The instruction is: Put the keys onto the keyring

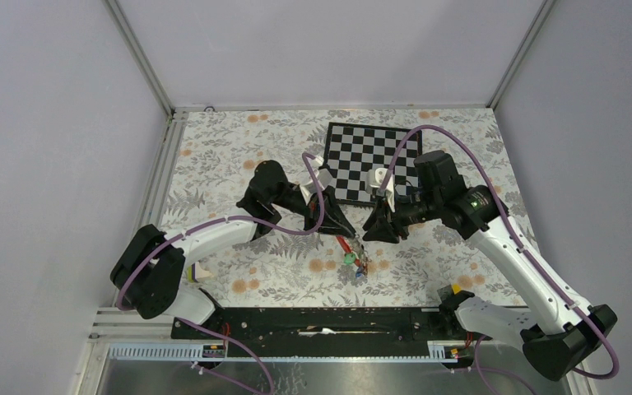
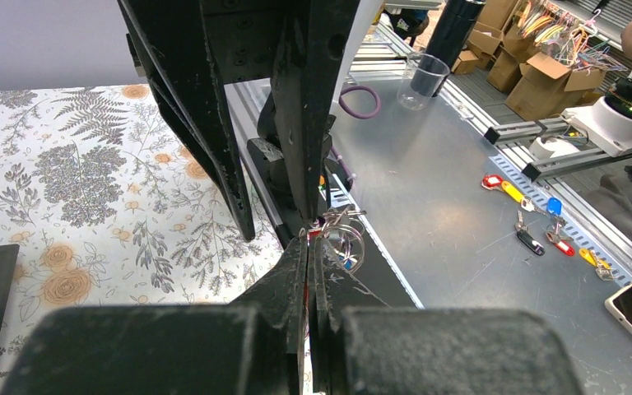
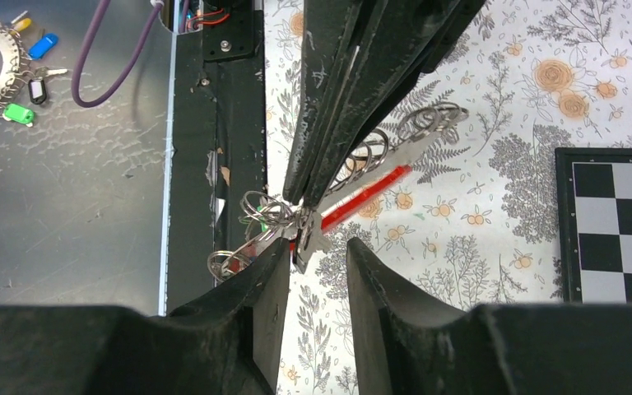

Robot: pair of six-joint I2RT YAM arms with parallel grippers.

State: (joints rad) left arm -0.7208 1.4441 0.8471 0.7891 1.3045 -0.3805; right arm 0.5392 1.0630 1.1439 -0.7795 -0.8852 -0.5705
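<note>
Floral table cover (image 1: 239,164) seen from above, checkerboard (image 1: 374,160) at the back: the left gripper (image 1: 341,232) and right gripper (image 1: 369,235) meet mid-table over the keys (image 1: 352,259), their red, green and blue tags tiny and tangled. From the left wrist, the left gripper's jaws are pinched tight on the keys beside the keyring (image 2: 344,240), the exact hold hidden. From the right wrist, the right gripper's jaws stand parted either side of a key blade, not clamping it.

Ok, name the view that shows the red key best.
Right wrist: the red key runs across mid-frame, its tag plain, by the rings that the shut left gripper pinches. Top external gives only a small red sliver. Left wrist shows at most a red speck.
</note>
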